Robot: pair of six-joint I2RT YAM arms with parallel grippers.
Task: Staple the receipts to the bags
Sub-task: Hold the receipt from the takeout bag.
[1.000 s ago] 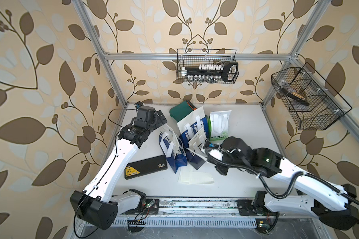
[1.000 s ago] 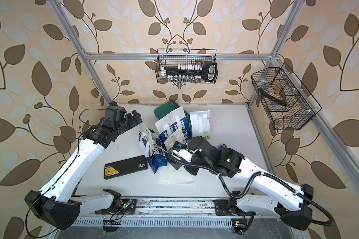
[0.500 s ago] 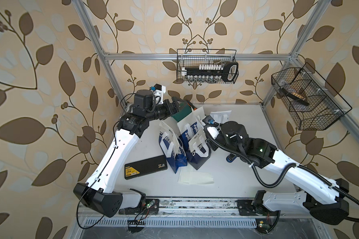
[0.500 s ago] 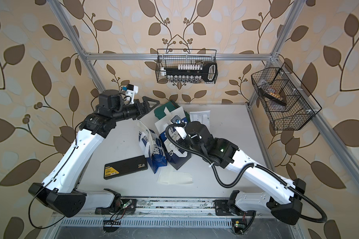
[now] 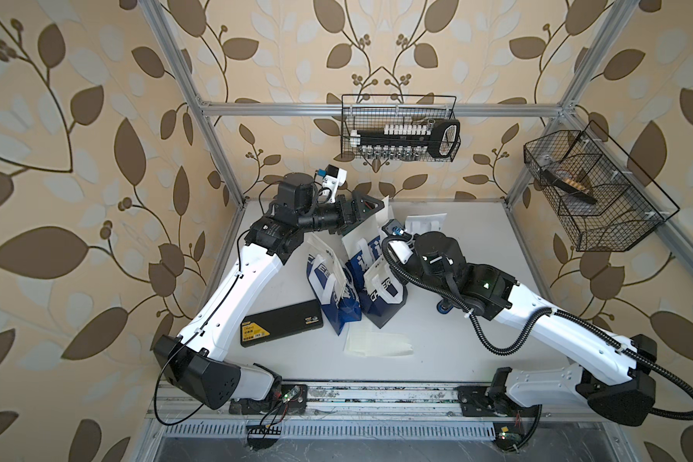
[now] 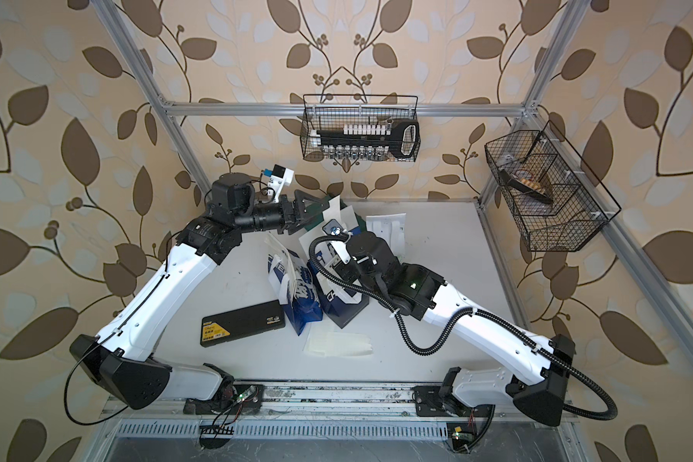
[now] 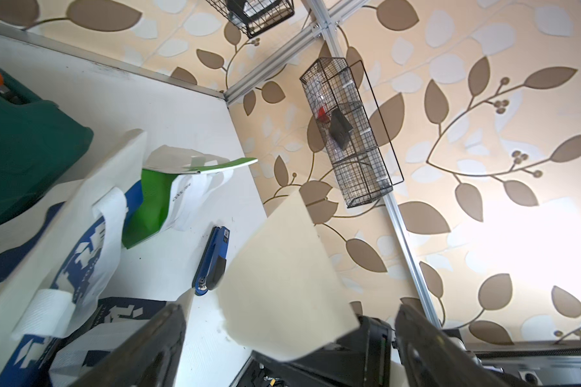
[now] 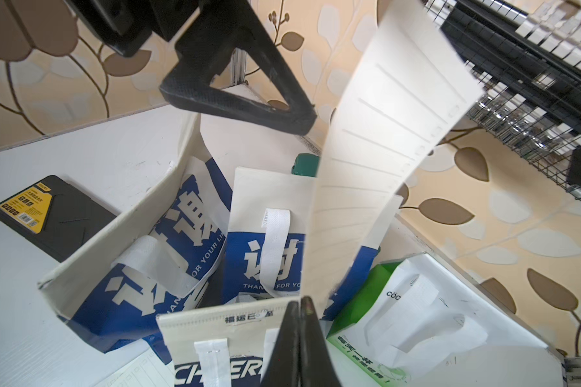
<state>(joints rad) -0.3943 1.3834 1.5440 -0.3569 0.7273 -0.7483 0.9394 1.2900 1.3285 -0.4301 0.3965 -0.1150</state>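
Pinching one receipt [image 8: 376, 167] by its short end: right gripper [image 8: 301, 301], jaws pressed together on the paper. The strip stands off the surface [image 5: 457, 352], long axis running straight out from the fingertips, free end up in the air, slight curl along its length.

Left gripper [image 7: 287, 313] is spread wide and holds nothing. The same receipt shows between its fingers [image 7: 148, 345] in the left wrist view; can't tell if it touches either. In both top views this gripper sits just above frame centre, at the upper edge of the bag cluster.

Three navy-and-white bags [image 5: 381, 288] are bunched mid-frame, leaning on each other. The green-and-white bag [image 5: 425, 222] stands upright just up and right of them. Loose receipts [image 5: 379, 344] lie flat at lower centre, long axis left-right across the frame, just below the bags. The black box [image 5: 281, 324] with the yellow label is left of those. A blue stapler [image 7: 212, 261] lies on the surface near the green-and-white bag.
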